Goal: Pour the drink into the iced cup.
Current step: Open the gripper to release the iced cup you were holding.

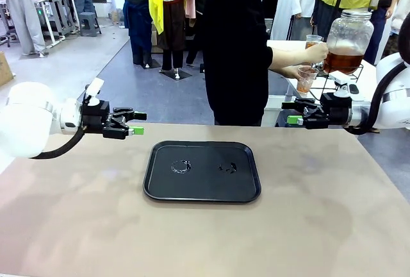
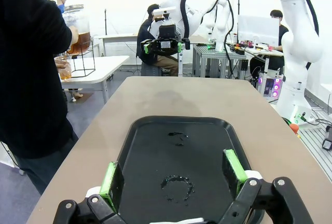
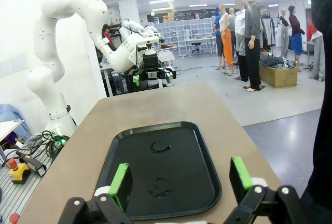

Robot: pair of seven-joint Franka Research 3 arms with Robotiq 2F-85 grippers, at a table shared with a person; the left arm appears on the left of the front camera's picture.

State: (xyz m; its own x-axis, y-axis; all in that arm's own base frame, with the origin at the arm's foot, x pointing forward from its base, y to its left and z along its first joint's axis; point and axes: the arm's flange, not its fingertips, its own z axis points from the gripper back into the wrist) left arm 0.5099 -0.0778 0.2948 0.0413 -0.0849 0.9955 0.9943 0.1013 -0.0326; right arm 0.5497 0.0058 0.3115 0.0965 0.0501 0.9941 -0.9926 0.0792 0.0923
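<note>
A black tray [image 1: 202, 171] sits in the middle of the tan tabletop [image 1: 320, 226], with bare surface on every side of it out to the edges. Two small wet rings mark the tray's floor, one toward its left [image 1: 180, 166] and one toward its right [image 1: 227, 167].

The left gripper [image 1: 131, 124] hovers off the tray's left far corner, its fingers [image 2: 110, 180] released and spread wide, holding nothing. The right gripper [image 1: 296, 113] hangs near the far right edge of the tabletop, fingers [image 3: 239, 173] likewise spread and bare. Both point inward, well apart, with the tray between them.

Beyond the far edge a person in black [image 1: 234, 46] stands turned to a side table, holding a clear cup [image 1: 306, 78] of the amber drink [image 1: 341, 62] at a glass dispenser jar [image 1: 349, 36], a second cup [image 1: 313, 40] standing by it.
</note>
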